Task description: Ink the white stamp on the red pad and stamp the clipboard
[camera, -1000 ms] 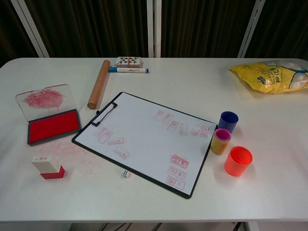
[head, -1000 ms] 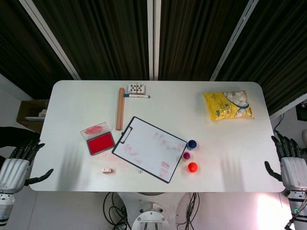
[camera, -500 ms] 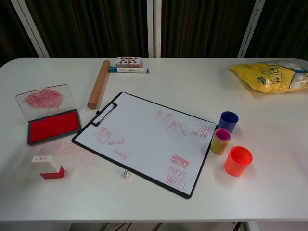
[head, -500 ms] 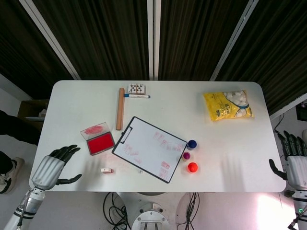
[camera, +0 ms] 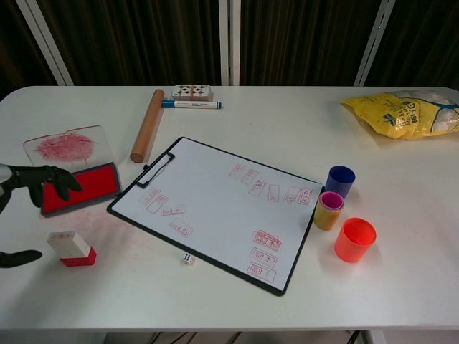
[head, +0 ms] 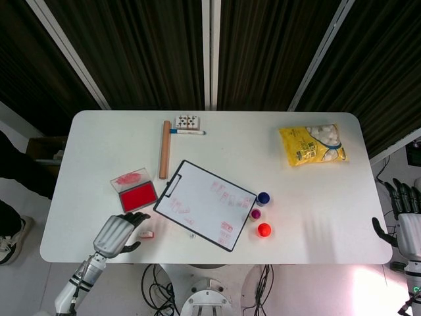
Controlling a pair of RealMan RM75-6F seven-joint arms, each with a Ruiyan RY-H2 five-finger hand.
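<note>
Head view: left hand (head: 118, 233), fingers spread and holding nothing, beside the white stamp (head: 147, 234) near the red pad (head: 138, 196) and clipboard (head: 205, 204); right hand (head: 408, 222) spread at the table edge.
Chest view: left fingers (camera: 43, 179) beside the stamp, apart from it.

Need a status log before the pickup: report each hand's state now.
Left hand: open, fingers spread beside the white stamp, holding nothing.
Right hand: open, empty, at the table edge.

No lettering can be read anywhere: the red stamped marks on the clipboard (camera: 215, 208), the print on the yellow bag (camera: 404, 115) and the face of the white stamp (camera: 68, 245) (all too small) stay illegible.
</note>
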